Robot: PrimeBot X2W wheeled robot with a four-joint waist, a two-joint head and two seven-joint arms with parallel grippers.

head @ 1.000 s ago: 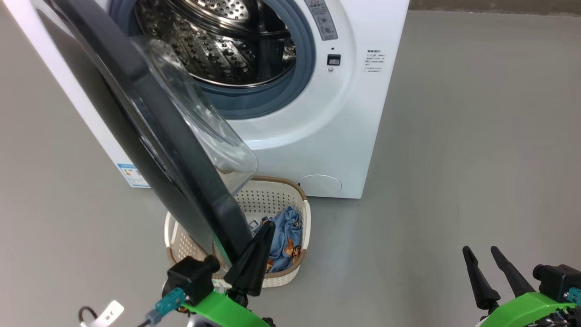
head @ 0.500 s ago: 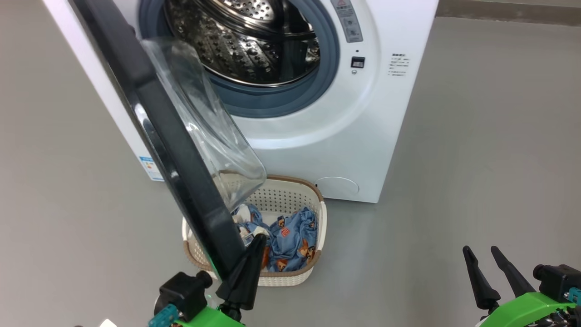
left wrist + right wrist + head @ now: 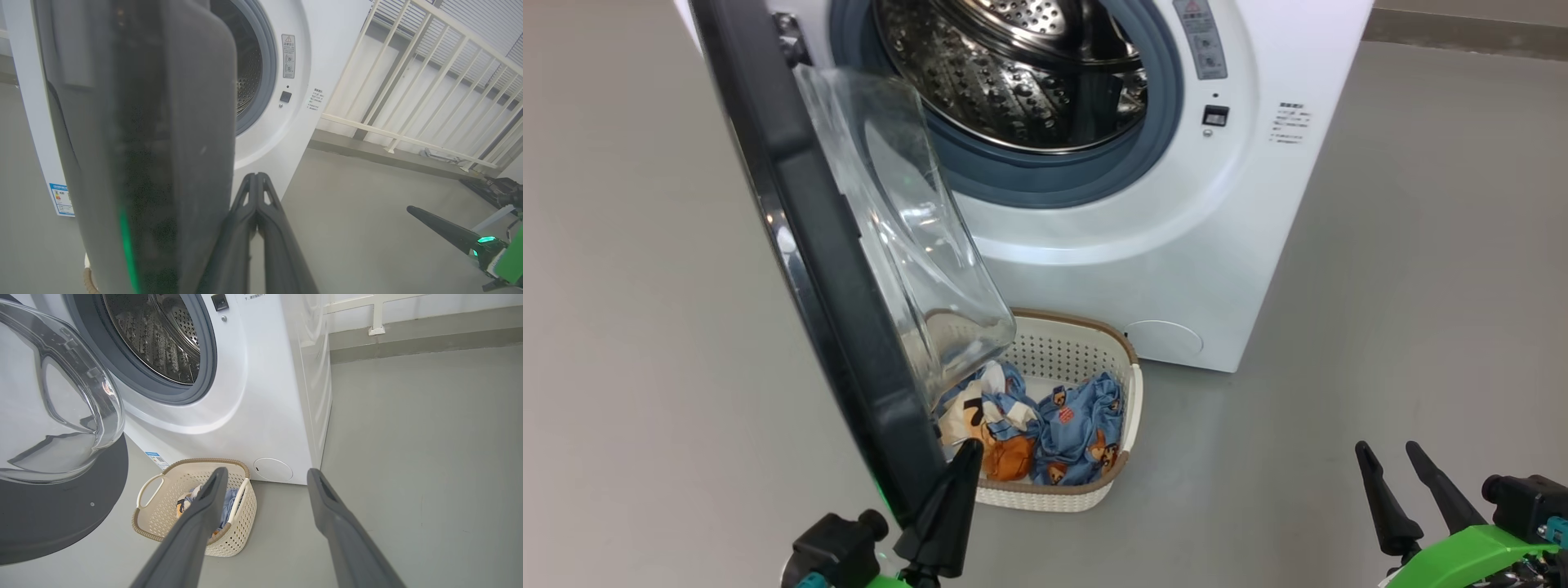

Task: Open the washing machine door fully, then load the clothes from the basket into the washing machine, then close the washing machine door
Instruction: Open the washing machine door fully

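Your left gripper [image 3: 968, 453] has its two fingers pressed together into one wedge, holding nothing. It lies against the inner side of the washing machine door [image 3: 825, 269] at the lower rim, which I judge suits pushing the door outward rather than gripping it. The door stands swung out from the washing machine [image 3: 1176, 269], roughly edge-on to the head camera. Its glass bowl [image 3: 907, 245] hangs over the left part of the basket [image 3: 1054, 494], so it likely needs more swing before you can reach the clothes [image 3: 1078, 425] freely. The basket sits on the floor [image 3: 1339, 367] right at the machine's front, below the drum [image 3: 1029, 82], which makes for a short lift when loading. Your right gripper [image 3: 1386, 449] hangs low at the right with its jaws spread wide and empty, well apart from everything and seemingly kept ready for the clothes.
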